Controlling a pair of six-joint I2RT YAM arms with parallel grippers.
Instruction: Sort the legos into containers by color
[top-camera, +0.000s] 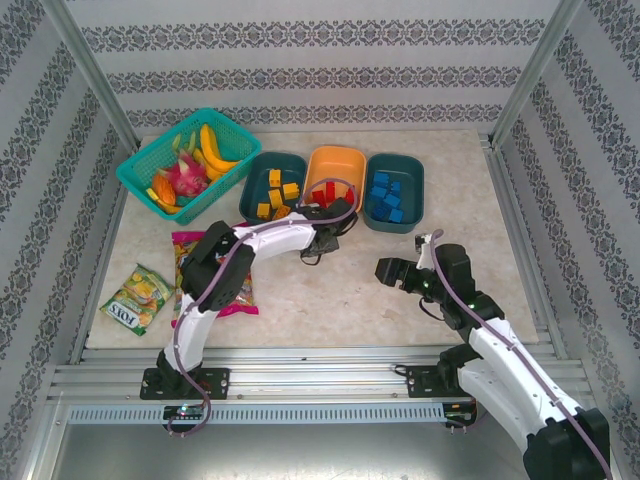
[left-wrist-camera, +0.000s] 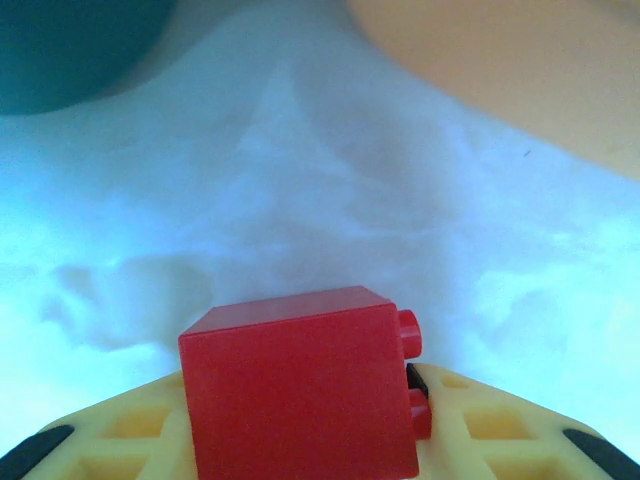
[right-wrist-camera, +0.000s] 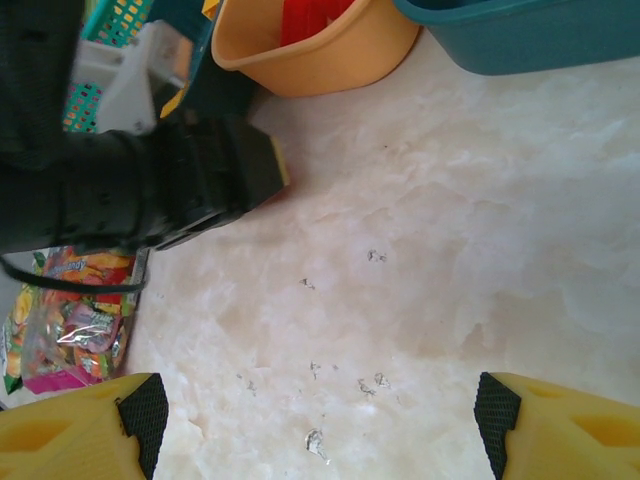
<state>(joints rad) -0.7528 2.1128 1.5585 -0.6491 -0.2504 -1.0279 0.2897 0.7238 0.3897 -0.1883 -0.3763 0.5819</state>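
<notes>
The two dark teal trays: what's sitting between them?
The orange tray, holding red bricks, sits between the yellow-brick teal tray and the blue-brick teal tray. The top view shows this.

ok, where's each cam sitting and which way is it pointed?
Top external: high behind left arm and right arm, both in frame, looking down at the table.
Left wrist: low over the table, facing the orange tray; left gripper holds a red lego.
Right wrist: above the table, looking down; right gripper open, left arm ahead.
Shared: all three catch the orange tray.
</notes>
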